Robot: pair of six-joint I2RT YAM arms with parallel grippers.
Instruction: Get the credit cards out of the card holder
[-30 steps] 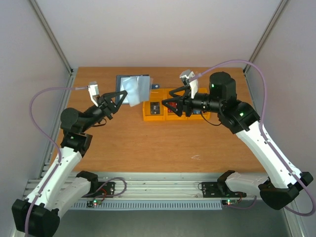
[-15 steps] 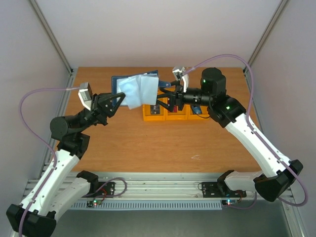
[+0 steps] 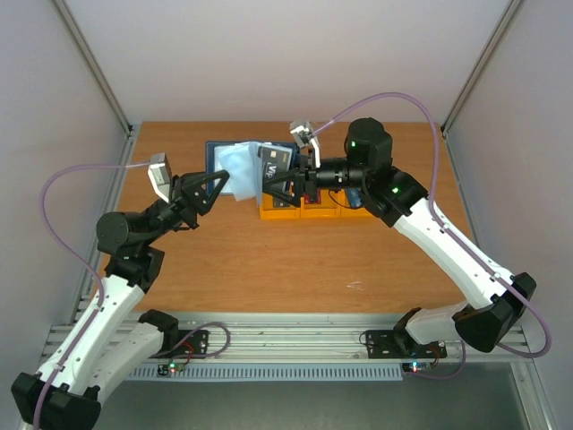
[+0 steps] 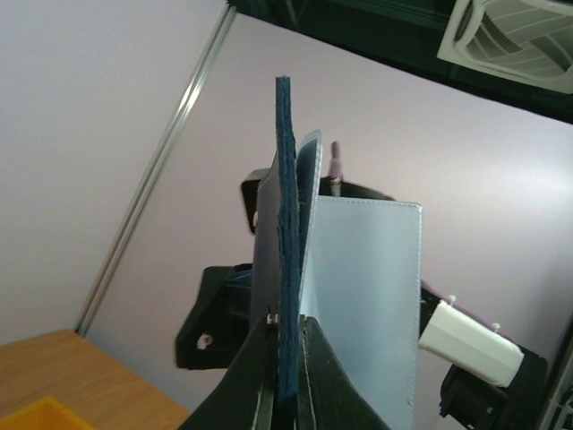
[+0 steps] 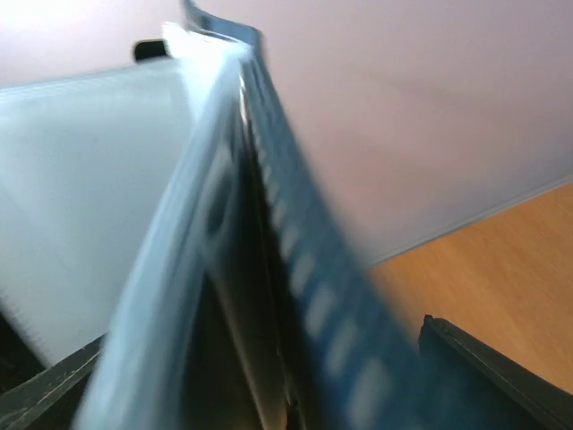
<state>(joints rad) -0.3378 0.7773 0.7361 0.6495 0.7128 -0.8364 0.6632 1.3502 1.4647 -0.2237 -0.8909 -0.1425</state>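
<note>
Above the far side of the table (image 3: 269,260), the card holder (image 3: 240,168) is held in the air, opened out, with its long edges running up and down. Your left gripper (image 4: 286,349) has it from below, jaws closed on the bottom edge of the navy cover, so the pale sleeves fan out toward the right arm. That makes your right gripper (image 3: 288,184) the one to draw with. It sits just at the sleeves' free edge, over the orange bins (image 3: 309,210). The right wrist view is blurred, but its jaws look spread, with the sleeve pages standing between them and nothing pinched. A dark card (image 3: 276,159) shows at that free edge, on the right gripper's side. I judge that the pull should run sideways, away from the left jaws.
</note>
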